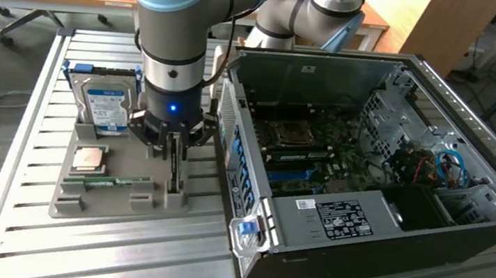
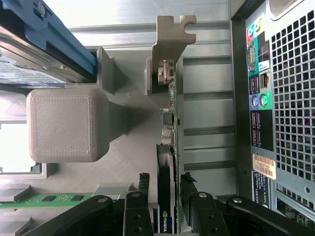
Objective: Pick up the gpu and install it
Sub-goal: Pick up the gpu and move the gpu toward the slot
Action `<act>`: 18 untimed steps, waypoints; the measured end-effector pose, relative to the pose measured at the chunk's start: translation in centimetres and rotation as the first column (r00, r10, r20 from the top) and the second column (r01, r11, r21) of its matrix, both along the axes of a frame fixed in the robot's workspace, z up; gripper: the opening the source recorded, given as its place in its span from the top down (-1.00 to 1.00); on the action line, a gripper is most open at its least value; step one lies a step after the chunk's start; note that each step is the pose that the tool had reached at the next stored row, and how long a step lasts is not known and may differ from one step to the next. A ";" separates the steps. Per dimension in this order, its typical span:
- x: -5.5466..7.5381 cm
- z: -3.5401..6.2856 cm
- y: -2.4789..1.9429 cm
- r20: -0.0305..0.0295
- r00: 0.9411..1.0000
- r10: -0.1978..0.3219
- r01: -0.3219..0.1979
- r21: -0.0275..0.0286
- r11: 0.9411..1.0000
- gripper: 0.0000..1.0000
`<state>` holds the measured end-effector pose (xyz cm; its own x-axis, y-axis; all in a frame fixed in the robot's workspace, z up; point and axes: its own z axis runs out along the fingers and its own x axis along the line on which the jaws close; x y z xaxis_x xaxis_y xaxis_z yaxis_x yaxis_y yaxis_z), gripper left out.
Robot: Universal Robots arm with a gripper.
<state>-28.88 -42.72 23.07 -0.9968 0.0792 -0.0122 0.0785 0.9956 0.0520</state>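
Note:
The gpu stands on edge in a slot of the grey holder tray, just beside the open computer case. In the wrist view the gpu shows edge-on: a thin green board with a black cooler and its silver bracket end farthest from me. My gripper is lowered over the card. In the wrist view the gripper is partly open, with one black finger on each side of the card and a narrow gap still showing. The card rests in its slot.
The tray also holds a hard drive upright in a blue frame, a processor chip and a memory stick. The case's rear panel is close beside the card. The motherboard lies exposed inside the case.

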 end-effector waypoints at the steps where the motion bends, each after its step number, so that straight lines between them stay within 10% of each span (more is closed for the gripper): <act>1: 0.0 0.00 0.00 0.000 1.000 0.000 0.000 0.000 1.000 0.22; 18: 0.0 0.00 0.00 0.000 1.000 0.005 -0.005 0.000 1.000 0.48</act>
<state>-28.89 -42.71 23.07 -0.9972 0.0739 -0.0122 0.0732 0.9960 0.0519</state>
